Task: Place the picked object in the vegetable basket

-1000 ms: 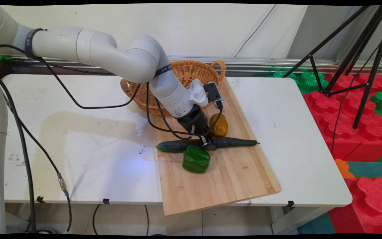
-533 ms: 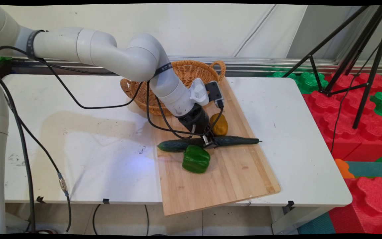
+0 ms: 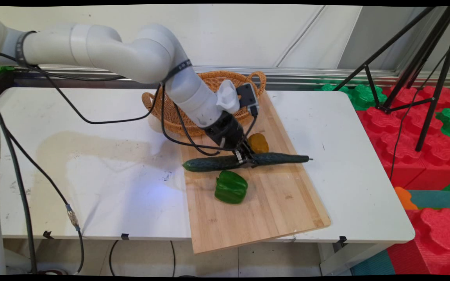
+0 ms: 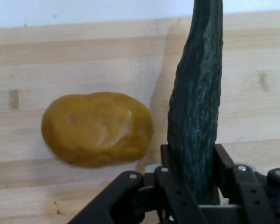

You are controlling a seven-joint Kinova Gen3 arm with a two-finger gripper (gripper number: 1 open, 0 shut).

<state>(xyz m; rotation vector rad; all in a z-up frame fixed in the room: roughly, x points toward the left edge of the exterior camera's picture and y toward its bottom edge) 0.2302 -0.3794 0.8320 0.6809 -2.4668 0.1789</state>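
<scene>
Two neighbours flank the pincer-held [image 3: 244,158] cucumber [image 3: 209,163]: potato [image 3: 258,143], green pepper [image 3: 231,187].

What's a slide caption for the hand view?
Gripper clamped on a dark green cucumber above the wooden cutting board, a yellow-brown potato alongside.

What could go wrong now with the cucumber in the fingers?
The gripper holds the long cucumber near its middle, so either end may sag or swing. The potato lies right beside it and could get knocked. The basket rim stands close behind; a tilted cucumber might catch on it.
</scene>
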